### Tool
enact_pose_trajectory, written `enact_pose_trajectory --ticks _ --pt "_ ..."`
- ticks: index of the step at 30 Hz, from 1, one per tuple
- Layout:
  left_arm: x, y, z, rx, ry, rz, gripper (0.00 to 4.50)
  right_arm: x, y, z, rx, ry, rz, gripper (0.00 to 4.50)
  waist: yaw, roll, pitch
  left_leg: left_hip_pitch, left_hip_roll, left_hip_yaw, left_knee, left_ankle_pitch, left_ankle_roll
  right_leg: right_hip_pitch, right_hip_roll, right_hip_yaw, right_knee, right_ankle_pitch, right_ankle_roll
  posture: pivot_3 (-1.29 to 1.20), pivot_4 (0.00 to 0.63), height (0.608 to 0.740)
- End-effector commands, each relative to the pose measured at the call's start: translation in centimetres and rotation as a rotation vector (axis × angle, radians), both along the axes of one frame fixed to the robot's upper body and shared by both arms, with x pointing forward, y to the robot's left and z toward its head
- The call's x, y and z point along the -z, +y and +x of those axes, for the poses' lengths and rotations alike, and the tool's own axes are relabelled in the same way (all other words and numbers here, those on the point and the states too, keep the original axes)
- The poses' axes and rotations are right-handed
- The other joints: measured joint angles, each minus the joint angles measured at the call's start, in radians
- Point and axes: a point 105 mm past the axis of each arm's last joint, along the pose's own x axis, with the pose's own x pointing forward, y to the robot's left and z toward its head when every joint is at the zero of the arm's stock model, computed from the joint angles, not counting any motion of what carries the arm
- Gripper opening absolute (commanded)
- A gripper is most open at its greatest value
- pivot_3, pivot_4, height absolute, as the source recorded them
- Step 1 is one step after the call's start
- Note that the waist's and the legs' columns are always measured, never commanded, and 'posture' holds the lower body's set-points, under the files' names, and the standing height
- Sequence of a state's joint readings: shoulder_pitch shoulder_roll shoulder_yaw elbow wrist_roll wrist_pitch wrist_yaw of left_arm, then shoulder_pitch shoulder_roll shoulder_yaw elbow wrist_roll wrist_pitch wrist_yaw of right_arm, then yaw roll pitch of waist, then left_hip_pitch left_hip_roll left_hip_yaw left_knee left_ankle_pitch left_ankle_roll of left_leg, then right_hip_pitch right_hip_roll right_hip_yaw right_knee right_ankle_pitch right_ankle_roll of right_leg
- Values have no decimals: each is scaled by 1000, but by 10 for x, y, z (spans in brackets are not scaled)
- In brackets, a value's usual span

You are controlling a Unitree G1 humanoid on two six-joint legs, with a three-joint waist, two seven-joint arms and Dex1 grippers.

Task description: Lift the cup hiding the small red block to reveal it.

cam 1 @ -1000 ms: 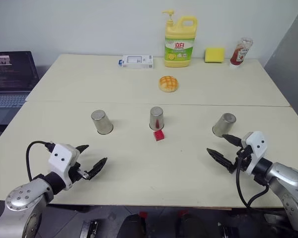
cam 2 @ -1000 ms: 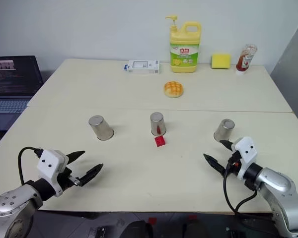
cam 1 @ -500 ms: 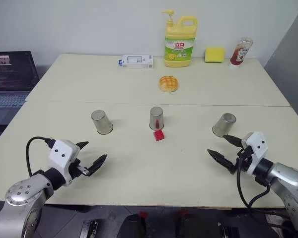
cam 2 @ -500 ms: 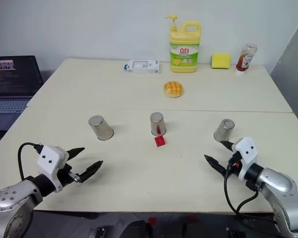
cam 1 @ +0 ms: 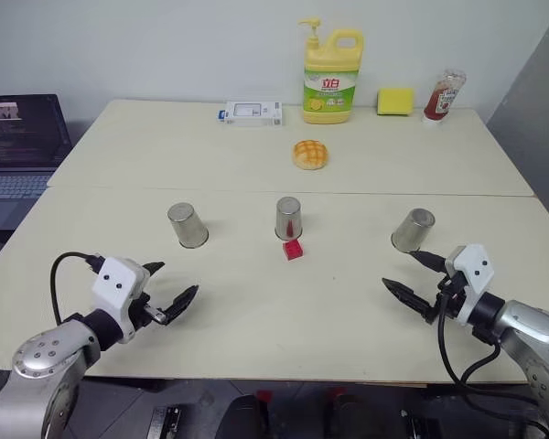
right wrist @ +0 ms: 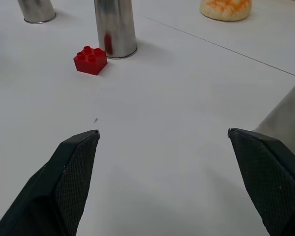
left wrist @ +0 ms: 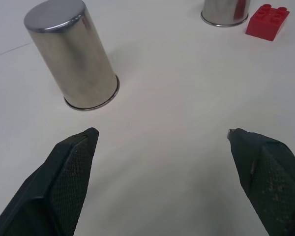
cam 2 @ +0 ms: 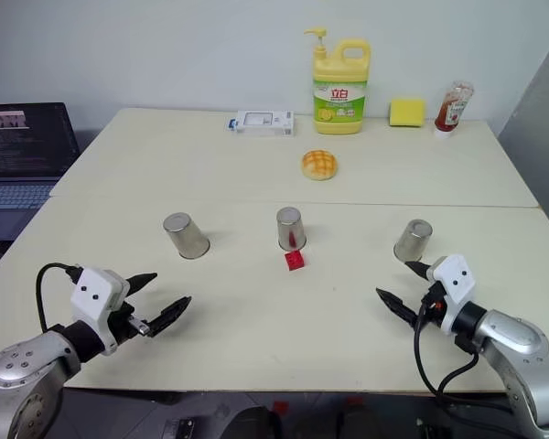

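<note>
Three silver cups stand upside down in a row on the cream table (cam 1: 256,302): a left cup (cam 1: 188,225), a middle cup (cam 1: 288,219) and a right cup (cam 1: 412,230). The small red block (cam 1: 294,249) lies uncovered on the table, just in front of the middle cup and touching or nearly touching its rim. My left gripper (cam 1: 175,279) hovers open near the front edge, short of the left cup (left wrist: 78,64). On the other side, my right gripper (cam 1: 399,268) is open as well, just in front of the right cup. Neither holds anything.
Behind the cups, a seam runs across the table. A bun (cam 1: 310,154) sits beyond it. Along the back edge stand a white box (cam 1: 253,113), a yellow dish-soap bottle (cam 1: 331,78), a yellow sponge (cam 1: 394,101) and a sauce bottle (cam 1: 444,94). A laptop (cam 1: 18,142) is off to the left.
</note>
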State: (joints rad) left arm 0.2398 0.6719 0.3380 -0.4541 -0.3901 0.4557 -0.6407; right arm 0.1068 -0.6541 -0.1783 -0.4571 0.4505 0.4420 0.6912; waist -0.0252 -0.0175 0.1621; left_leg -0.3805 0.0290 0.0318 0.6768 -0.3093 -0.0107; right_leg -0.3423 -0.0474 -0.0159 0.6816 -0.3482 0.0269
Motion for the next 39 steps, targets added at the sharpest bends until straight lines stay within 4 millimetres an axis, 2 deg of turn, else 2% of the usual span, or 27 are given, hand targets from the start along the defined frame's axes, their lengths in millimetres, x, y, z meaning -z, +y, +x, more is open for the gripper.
enact_pose_trajectory --ticks 1,10,25,39 --pt "-9 -6 1 37 -33 36 4500 -15 3 -2 -33 -67 -22 4453 0 0 0 0 0 0 0 0 0 0 0 0 0 0 0 0 150 740" --pt "-19 -4 7 63 -92 37 4500 -14 1 -4 -27 -69 -25 4453 1 0 0 0 0 0 0 0 0 0 0 0 0 0 0 0 150 740" --pt "-19 -7 9 80 -107 40 4500 -13 1 -3 -31 -71 -31 4453 1 0 0 0 0 0 0 0 0 0 0 0 0 0 0 0 150 740" --pt "-21 -1 2 86 -100 41 4500 -13 3 -2 -38 -72 -25 4453 0 0 0 0 0 0 0 0 0 0 0 0 0 0 0 0 150 740"
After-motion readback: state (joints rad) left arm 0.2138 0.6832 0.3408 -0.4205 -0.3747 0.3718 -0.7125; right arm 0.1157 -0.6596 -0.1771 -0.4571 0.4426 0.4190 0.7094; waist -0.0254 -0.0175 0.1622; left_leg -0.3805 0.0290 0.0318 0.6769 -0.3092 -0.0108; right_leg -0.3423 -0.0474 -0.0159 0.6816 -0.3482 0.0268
